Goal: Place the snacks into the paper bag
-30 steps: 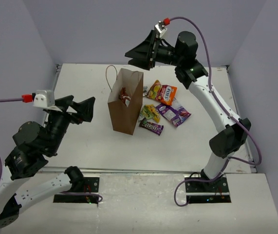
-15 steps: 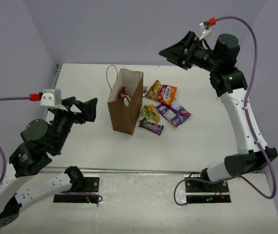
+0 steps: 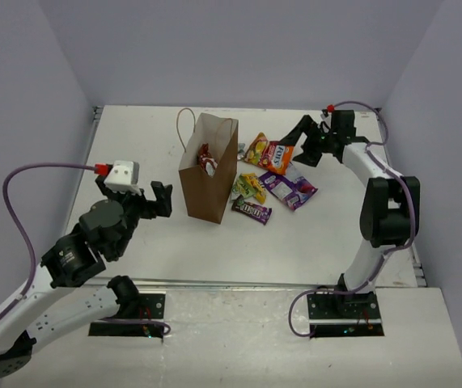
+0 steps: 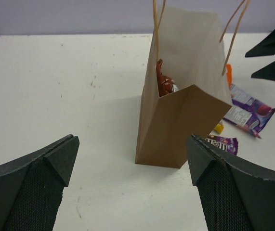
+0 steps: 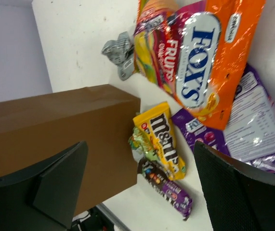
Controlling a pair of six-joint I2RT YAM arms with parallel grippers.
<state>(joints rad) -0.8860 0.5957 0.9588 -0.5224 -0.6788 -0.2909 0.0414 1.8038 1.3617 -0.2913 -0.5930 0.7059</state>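
Observation:
The brown paper bag (image 3: 206,182) stands upright mid-table with a red packet (image 3: 205,158) inside. To its right lie the orange-yellow packet (image 3: 271,153), a yellow packet (image 3: 252,187), a purple packet (image 3: 290,187), a dark brown candy packet (image 3: 252,211) and a silver wrapper (image 3: 241,148). My right gripper (image 3: 305,143) is open and empty, low beside the orange-yellow packet (image 5: 200,53). My left gripper (image 3: 159,200) is open and empty, left of the bag (image 4: 185,110). The right wrist view shows the yellow packet (image 5: 163,139), the brown candy (image 5: 168,187) and the silver wrapper (image 5: 119,52).
The white table (image 3: 133,137) ends at purple walls on the left, back and right. The bag's loop handles (image 3: 184,125) stick up toward the back. The right gripper's dark fingers (image 4: 274,43) show at the right edge of the left wrist view.
My right arm has swung down from high above the bag to low over the snacks at the right. My left arm has dropped lower and nearer the bag's left side.

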